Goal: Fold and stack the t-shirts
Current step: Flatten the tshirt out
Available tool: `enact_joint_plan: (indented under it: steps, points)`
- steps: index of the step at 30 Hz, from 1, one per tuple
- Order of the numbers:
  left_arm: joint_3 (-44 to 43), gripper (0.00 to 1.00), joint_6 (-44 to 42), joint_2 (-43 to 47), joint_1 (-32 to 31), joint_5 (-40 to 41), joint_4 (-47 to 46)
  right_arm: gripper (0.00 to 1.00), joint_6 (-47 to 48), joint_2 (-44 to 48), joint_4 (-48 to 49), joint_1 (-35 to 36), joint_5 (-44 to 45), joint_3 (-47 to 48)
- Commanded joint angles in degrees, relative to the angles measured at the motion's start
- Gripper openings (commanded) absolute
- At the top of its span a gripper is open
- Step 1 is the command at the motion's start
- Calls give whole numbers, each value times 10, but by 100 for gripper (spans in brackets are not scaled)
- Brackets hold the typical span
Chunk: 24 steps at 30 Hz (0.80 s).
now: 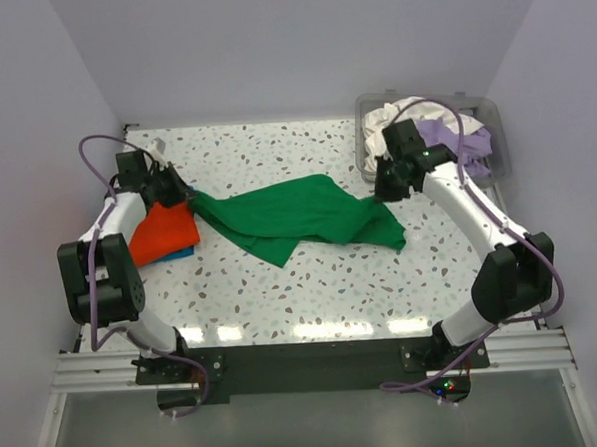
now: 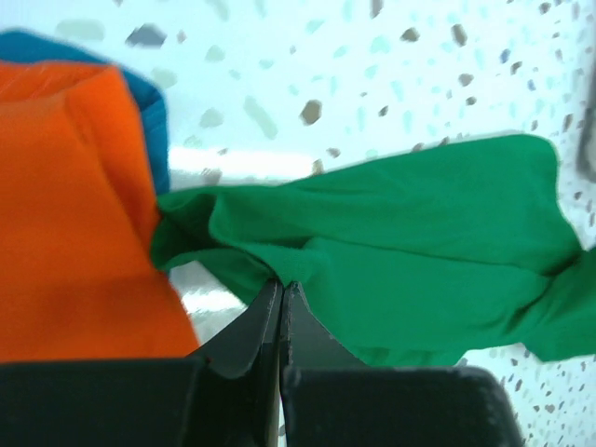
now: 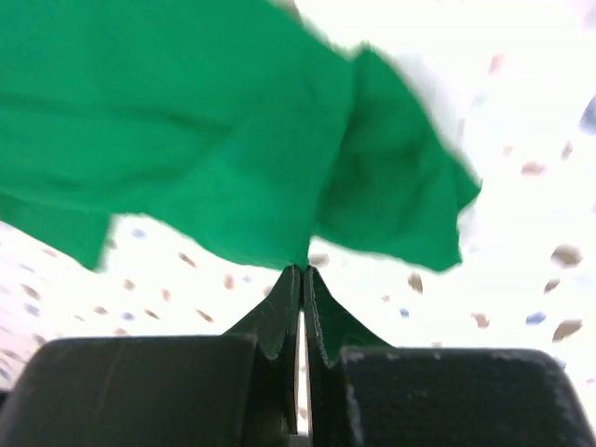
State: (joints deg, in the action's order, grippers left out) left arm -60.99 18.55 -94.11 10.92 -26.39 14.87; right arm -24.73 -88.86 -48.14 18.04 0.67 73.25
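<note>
Left gripper [image 2: 281,291] clamped on green t-shirt [image 1: 298,218], 9 o'clock end; right gripper [image 3: 304,272] clamped on its 3 o'clock end. Orange t-shirt [image 1: 165,230] at 9 o'clock on surface [image 1: 322,292].

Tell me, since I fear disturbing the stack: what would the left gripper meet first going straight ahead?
The green t-shirt that the left gripper is shut on, with more cloth ahead. The orange t-shirt looks off that line.

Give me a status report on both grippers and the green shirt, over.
Left gripper shut on green shirt, left end. Right gripper shut on its right end. Shirt bunched, strung between them. Orange shirt beside left gripper.
</note>
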Motion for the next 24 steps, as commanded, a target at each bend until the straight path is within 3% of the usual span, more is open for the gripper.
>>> enact_joint_plan:
  steps: [1, 7, 11, 18, 24]
  points:
    - [-68, 0, 37, 30, -26, 2, -43, 0, 27, 28, -50, 0, 49, 133]
    - [-190, 0, 85, 49, -32, -3, -59, 0, 67, -13, -79, -4, 94, 383]
    - [-219, 0, 133, 113, -32, -3, -94, 0, 92, 0, -33, -4, 115, 513]
    - [-230, 0, 197, 243, -29, 30, -125, 0, 144, 117, 149, -5, 115, 502]
    - [-279, 0, 183, 328, -26, 102, -110, 0, 182, 180, 238, -4, 124, 517]
